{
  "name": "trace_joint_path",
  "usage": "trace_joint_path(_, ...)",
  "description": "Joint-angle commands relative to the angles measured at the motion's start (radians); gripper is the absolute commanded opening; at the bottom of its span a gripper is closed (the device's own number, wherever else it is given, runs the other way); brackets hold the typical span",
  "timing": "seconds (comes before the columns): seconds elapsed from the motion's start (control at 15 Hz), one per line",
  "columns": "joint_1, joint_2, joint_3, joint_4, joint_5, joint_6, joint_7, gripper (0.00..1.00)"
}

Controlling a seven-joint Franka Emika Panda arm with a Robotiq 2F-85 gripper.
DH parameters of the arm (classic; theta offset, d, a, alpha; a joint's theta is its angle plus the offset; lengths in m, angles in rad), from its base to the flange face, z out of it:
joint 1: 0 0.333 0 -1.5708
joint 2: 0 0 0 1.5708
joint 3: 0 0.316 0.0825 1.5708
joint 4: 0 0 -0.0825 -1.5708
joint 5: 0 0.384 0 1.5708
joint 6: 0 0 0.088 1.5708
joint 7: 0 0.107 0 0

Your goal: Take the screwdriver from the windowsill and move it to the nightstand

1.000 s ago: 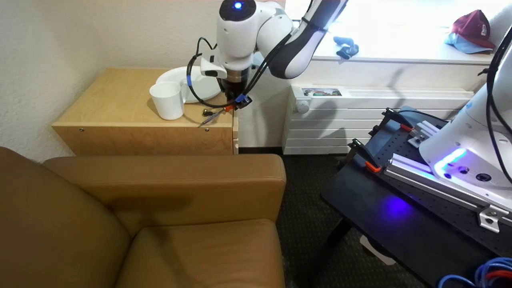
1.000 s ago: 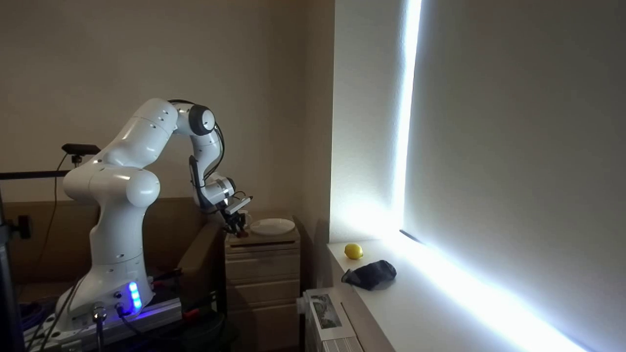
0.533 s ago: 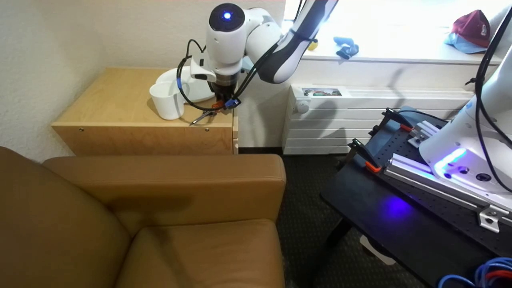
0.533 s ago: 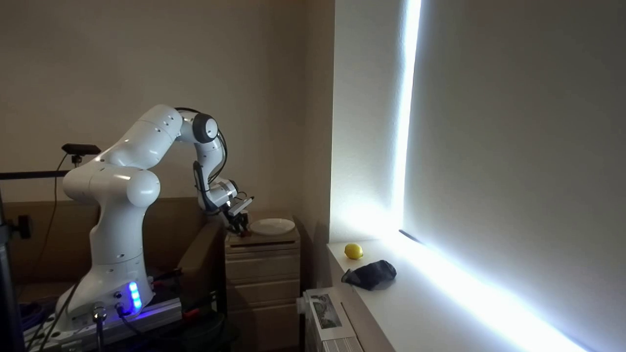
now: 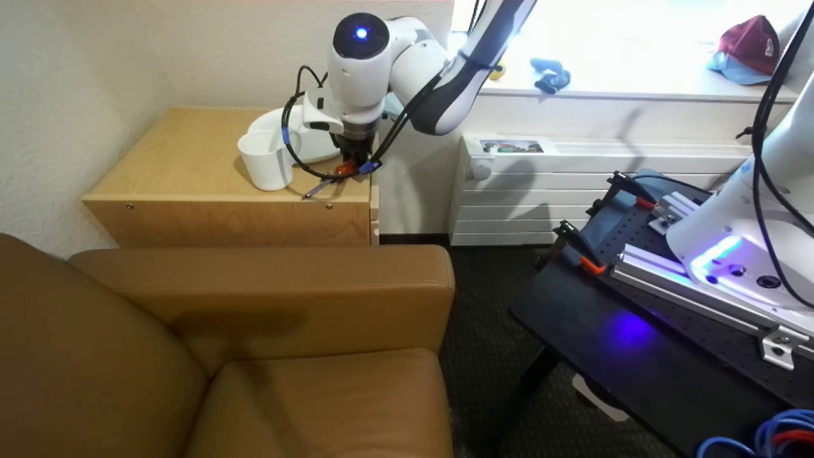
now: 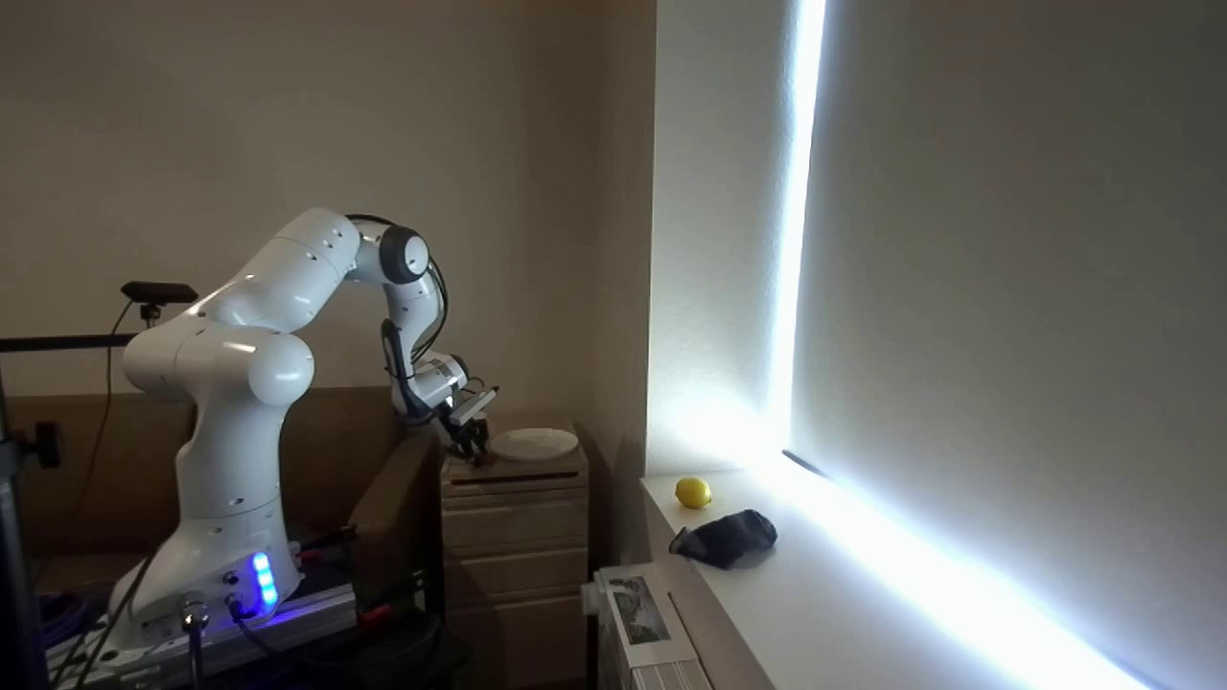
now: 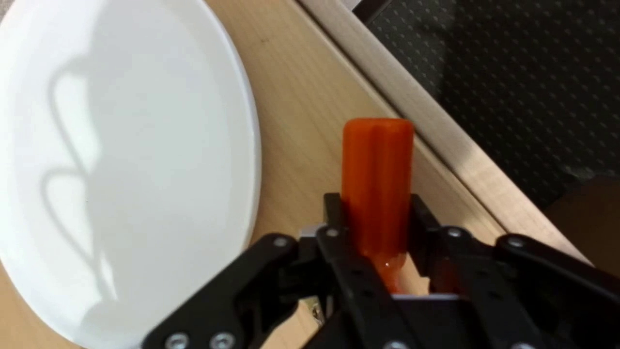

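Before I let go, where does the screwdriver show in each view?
In an exterior view: screwdriver left of and above centre, shaft pointing lower left.
In an exterior view: screwdriver, only a red patch, left of and below centre.
Wrist view: screwdriver handle right of centre.
Shared landmark: the white plate.

Pale, rough walls [image 5: 76, 76] meet in a corner past the tan couch [image 5: 261, 286], with dark skirting [image 5: 413, 240] along the foot of one. The floor [image 7: 508, 72] is nearly black, finely dotted in the wrist view. A white, slatted radiator [image 5: 598, 197] stands against the wall — a round knob [image 5: 481, 169] at one end — and above it the window [image 5: 604, 19] is lost in white glare. A black surface [image 5: 591, 318] bears a violet glow [image 5: 629, 329]. In an exterior view, light [image 6: 796, 220] blazes down the side and foot of a grey panel [image 6: 1007, 287], the far wall [image 6: 431, 115] dim.
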Motion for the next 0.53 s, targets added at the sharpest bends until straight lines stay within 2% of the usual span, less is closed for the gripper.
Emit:
trace_joint_path(0.0, -0.013, 0.032, 0.002, 0.032, -0.039, 0.012, 0.052, 0.58)
trace_joint_path(0.07, -0.017, 0.032, 0.008, 0.030, -0.030, 0.004, 0.049, 0.59)
trace_joint_path(0.2, -0.042, 0.026, 0.038, 0.016, 0.010, 0.004, 0.007, 0.71)
trace_joint_path(0.47, -0.123, 0.021, 0.132, -0.003, 0.164, 0.049, -0.093, 1.00)
